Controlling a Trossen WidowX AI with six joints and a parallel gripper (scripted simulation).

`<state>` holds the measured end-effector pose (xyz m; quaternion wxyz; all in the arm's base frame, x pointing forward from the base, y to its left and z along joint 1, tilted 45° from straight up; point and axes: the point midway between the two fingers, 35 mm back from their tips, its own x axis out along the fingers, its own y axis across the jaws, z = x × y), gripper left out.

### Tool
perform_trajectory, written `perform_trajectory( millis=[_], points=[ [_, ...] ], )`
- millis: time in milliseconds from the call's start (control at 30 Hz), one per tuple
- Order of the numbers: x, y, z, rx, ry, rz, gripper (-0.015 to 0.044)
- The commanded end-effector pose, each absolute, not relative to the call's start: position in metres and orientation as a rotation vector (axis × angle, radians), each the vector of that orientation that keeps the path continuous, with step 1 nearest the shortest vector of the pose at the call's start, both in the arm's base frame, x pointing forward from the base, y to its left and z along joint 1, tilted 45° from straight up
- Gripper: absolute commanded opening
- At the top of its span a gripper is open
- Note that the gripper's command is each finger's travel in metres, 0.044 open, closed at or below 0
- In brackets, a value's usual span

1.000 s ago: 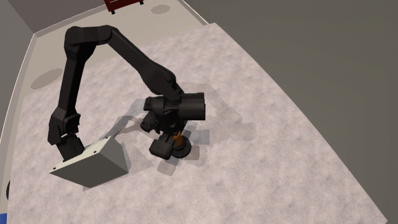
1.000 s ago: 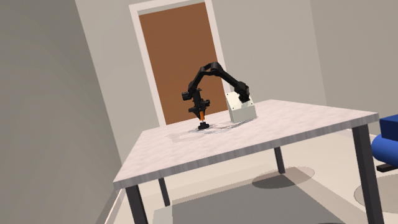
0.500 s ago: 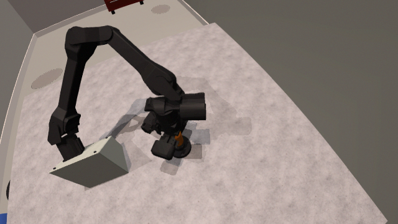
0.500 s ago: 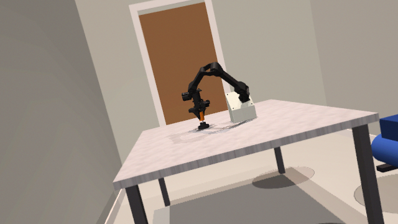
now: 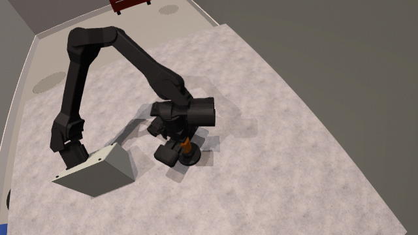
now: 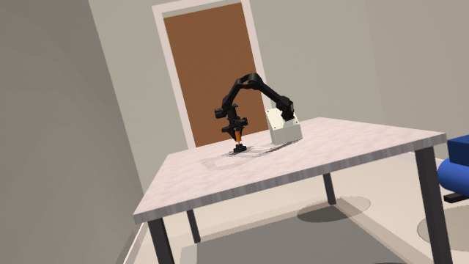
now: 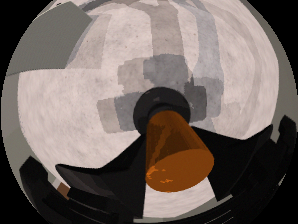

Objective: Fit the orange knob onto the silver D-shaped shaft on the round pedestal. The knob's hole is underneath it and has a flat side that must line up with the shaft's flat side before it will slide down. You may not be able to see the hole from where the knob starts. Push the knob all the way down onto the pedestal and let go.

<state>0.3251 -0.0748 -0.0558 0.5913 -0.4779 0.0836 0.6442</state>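
The orange knob (image 5: 186,145) (image 6: 238,136) (image 7: 181,170) is held roughly upright between the fingers of my gripper (image 5: 185,147) (image 6: 238,138) (image 7: 168,134), which is shut on it. The knob is directly above the dark round pedestal (image 5: 196,159) (image 6: 239,149) (image 7: 144,106). In the exterior view a small pale bit of the shaft (image 6: 239,143) shows between the knob's lower end and the pedestal, so the knob is not against the pedestal. The knob's hole and the shaft's flat side are hidden, and I cannot tell how they line up or whether the shaft tip is inside the hole.
A pale wedge-shaped box (image 5: 98,179) (image 6: 287,135) (image 7: 45,45) stands on the table (image 5: 277,163) (image 6: 352,139) at the arm's base. The arm arches over from it to the pedestal. The table's long edge runs along the right in the top view.
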Motion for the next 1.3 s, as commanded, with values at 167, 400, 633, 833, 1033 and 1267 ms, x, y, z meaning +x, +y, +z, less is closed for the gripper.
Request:
perform_trajectory(
  millis=[167, 400, 633, 833, 1033, 1267],
  points=[
    [0.3263, -0.0779, -0.0557, -0.689, 0.558, 1.334, 0.0000],
    [0.3265, -0.0774, -0.0583, -0.297, 0.839, 1.141, 0.0000],
    [0.3260, -0.0766, -0.0590, 0.104, 1.084, 0.903, 0.0000],
    [0.3251, -0.0759, -0.0580, 0.450, 1.260, 0.665, 0.0000],
    [0.3242, -0.0757, -0.0557, 0.793, 1.402, 0.398, 0.0000],
    [0.3245, -0.0756, -0.0530, 1.172, 1.517, 0.062, 0.0000]
  ],
)
